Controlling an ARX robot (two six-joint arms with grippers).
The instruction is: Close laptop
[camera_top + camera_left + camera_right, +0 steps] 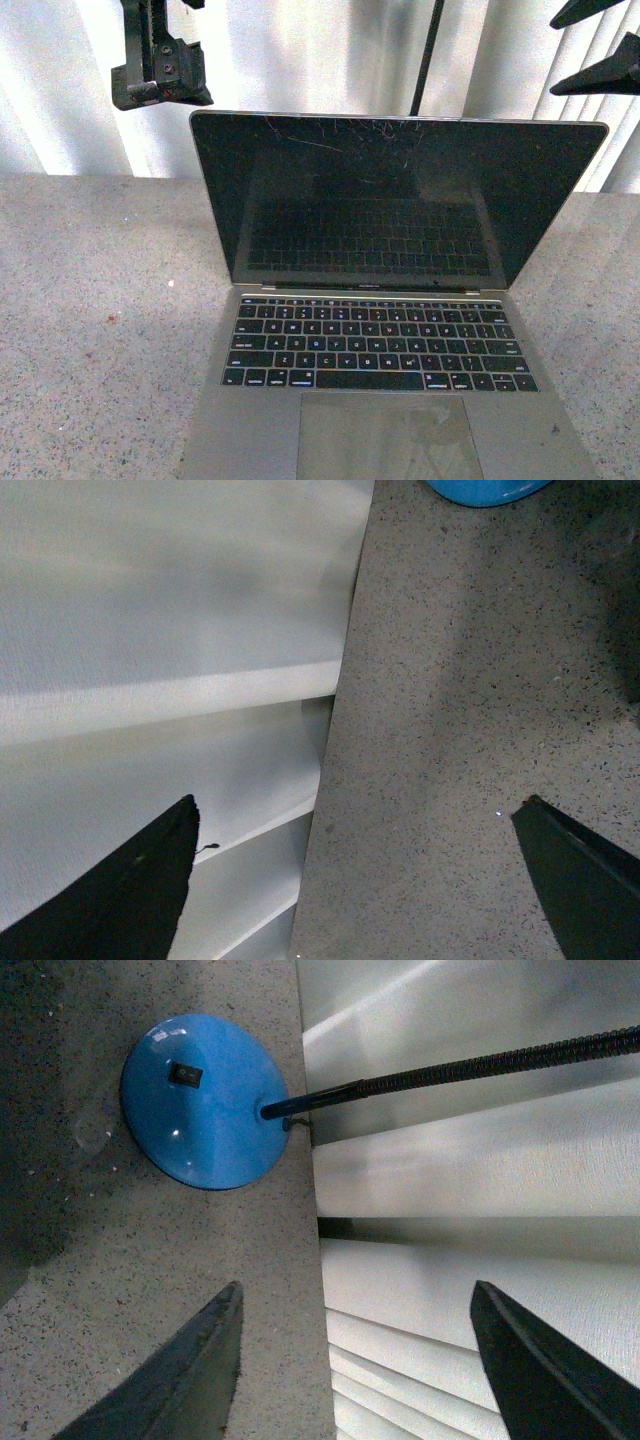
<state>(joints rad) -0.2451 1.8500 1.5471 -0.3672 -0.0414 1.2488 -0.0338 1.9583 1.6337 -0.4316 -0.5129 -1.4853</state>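
The silver-grey laptop (380, 330) stands open on the speckled grey table (90, 300), its scratched black screen (390, 195) upright and facing me, black keys and trackpad below it. My left arm's black wrist (160, 70) hangs above and behind the lid's left corner. My right gripper (590, 45) is open, its black fingertips showing high above the lid's right corner. In the left wrist view the left gripper (355, 815) is open over the table's back edge. In the right wrist view the right gripper (355, 1295) is open over that same edge. The laptop shows in neither wrist view.
A blue round lamp base (205, 1100) with a black gooseneck (480, 1065) sits on the table behind the laptop; its pole (428, 60) rises behind the lid. A blue rim (485, 490) shows in the left wrist view. White blinds (300, 60) close the back.
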